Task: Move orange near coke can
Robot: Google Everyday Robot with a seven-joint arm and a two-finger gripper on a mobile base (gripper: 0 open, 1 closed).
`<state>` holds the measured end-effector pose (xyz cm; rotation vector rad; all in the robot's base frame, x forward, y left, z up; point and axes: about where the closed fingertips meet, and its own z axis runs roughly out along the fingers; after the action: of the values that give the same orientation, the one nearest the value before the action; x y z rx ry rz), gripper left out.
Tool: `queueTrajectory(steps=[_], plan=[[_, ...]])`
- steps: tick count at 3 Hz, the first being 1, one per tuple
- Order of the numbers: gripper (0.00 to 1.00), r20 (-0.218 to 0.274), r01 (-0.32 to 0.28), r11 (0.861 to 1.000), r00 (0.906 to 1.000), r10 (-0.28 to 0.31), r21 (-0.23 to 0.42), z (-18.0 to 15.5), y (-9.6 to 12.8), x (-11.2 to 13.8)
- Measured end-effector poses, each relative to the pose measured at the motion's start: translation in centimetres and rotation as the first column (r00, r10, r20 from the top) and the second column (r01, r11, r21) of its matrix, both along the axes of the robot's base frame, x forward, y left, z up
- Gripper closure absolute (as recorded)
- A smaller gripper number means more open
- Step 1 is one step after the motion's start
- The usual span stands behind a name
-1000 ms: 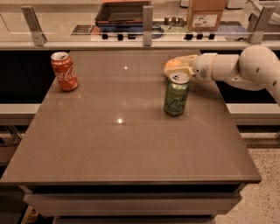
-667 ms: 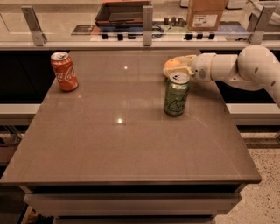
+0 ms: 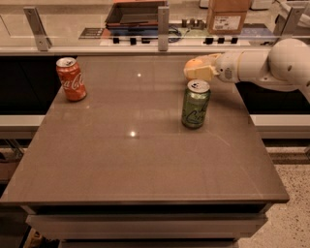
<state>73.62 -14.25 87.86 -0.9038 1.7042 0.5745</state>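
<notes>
The orange [image 3: 192, 64] is at the far right of the table, just behind the green can. My gripper [image 3: 197, 69] reaches in from the right and its pale fingers [image 3: 199, 73] are closed around the orange, which shows only in part. The red coke can [image 3: 71, 79] stands upright at the far left of the table, well apart from the orange and the gripper.
A green can [image 3: 195, 103] stands upright right in front of the gripper. The brown table [image 3: 135, 160] has a rail with metal posts [image 3: 163, 22] along its back edge. A counter with a tray and a cardboard box [image 3: 227, 14] lies beyond.
</notes>
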Motion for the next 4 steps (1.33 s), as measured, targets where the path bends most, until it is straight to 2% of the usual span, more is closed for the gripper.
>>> queueTrajectory(steps=[2,3,4], plan=[[1.00,0.009,0.047,0.998,0.9989,-0.047,-0.029,5.0,-1.2,0.3],[1.00,0.011,0.051,0.998,0.9987,-0.051,-0.038,6.6,-0.8,0.0],[1.00,0.019,0.015,0.998,0.9997,-0.014,-0.060,9.1,2.0,-1.2]])
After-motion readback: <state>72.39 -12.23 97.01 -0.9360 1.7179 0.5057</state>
